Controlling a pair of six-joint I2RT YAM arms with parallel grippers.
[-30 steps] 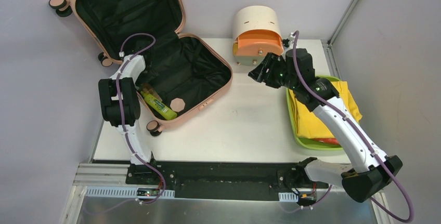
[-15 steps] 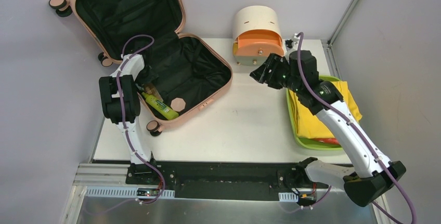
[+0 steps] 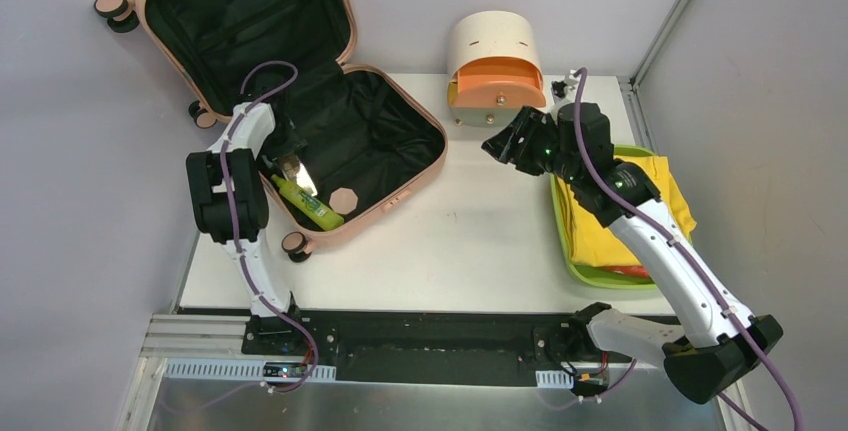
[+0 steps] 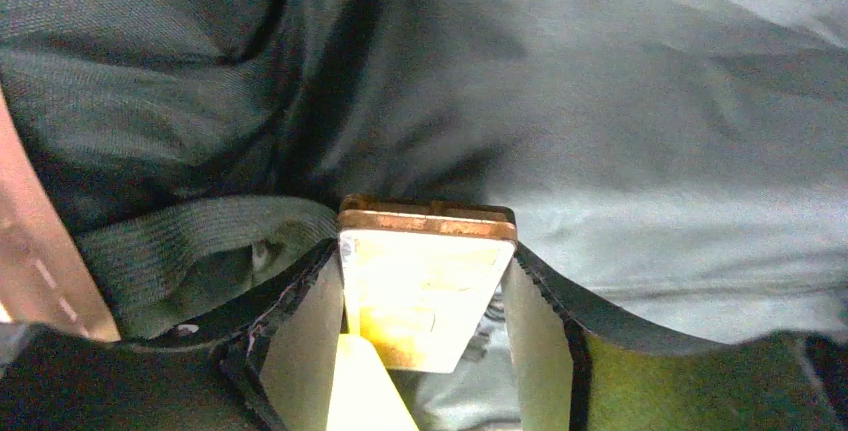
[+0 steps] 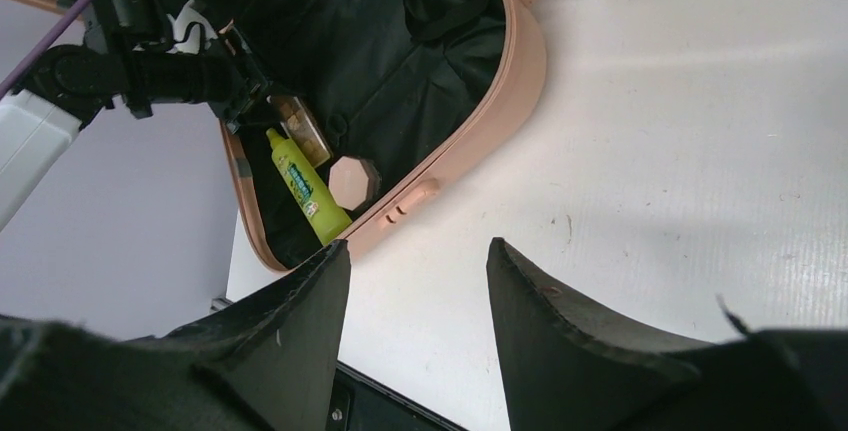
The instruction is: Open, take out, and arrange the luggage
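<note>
A: Where is the peach-pink hard-shell luggage (image 3: pixel 395 203)?

B: At the far left of the white tabletop (image 3: pixel 450 251). It lies open, with the lid up against the back wall and black lining showing in both halves.

A: Left end effector (image 3: pixel 283 163)?

B: Down in the near-left corner of the lower shell. In the wrist view its fingers (image 4: pixel 305 336) pinch a flat cream box with a gold-coloured rim (image 4: pixel 420 301) by its two side edges.

A: Right end effector (image 5: pixel 415 246)?

B: Spread and holding nothing, above the tabletop right of the luggage.

A: Risks?

B: The hold is on narrow edges only, so I judge the box could twist or slip out on lifting. A black webbing strap (image 4: pixel 200 231) lies just beside the left finger and may snag. A yellow-green bottle (image 3: pixel 305 206) lies close on the near side and could be dragged along. The shell wall is near, so a slanted pull might knock it.

A: Surroundings?

B: A pink octagonal lid-like piece (image 3: pixel 343 200) lies beside the bottle. The cream cylindrical drawer unit with an orange drawer (image 3: pixel 490 66) stands far centre. The lime-green plastic tray (image 3: pixel 560 241) with yellow cloth (image 3: pixel 610 231) sits at the right. The right arm hangs between the luggage and the tray, across any path to the right.
</note>
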